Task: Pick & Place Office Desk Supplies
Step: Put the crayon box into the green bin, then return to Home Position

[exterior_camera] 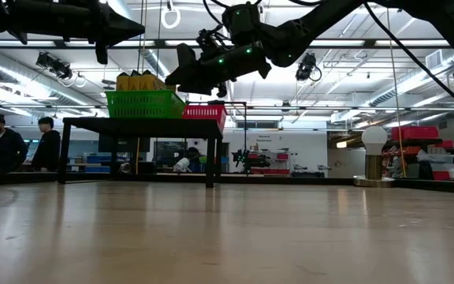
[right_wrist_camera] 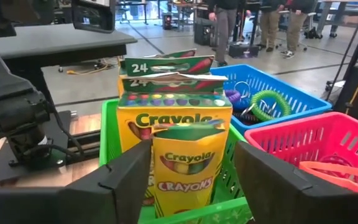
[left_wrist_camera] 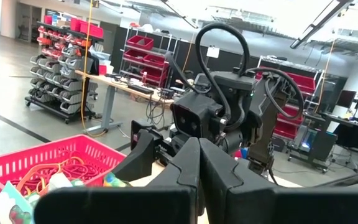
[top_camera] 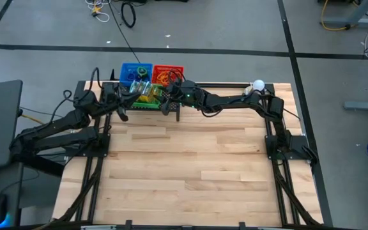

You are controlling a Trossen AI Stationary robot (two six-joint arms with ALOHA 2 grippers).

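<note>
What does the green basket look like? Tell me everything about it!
The green basket is bright plastic with lattice walls full of little holes. It sits on a dark raised shelf at the table's far edge, beside the red basket and in front of the blue one. Yellow crayon boxes stand upright inside, poking above its rim. The right claw hangs open just over it.

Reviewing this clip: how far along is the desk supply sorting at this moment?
Looks nearly done. Crayon boxes stand in the green basket, bands lie in the red basket, coils in the blue basket, and the table shows no loose supplies. In hand: the right end effector, open, flanks the front crayon box without gripping it. The left end effector is shut and holds nothing visible. Left: hovering.
</note>
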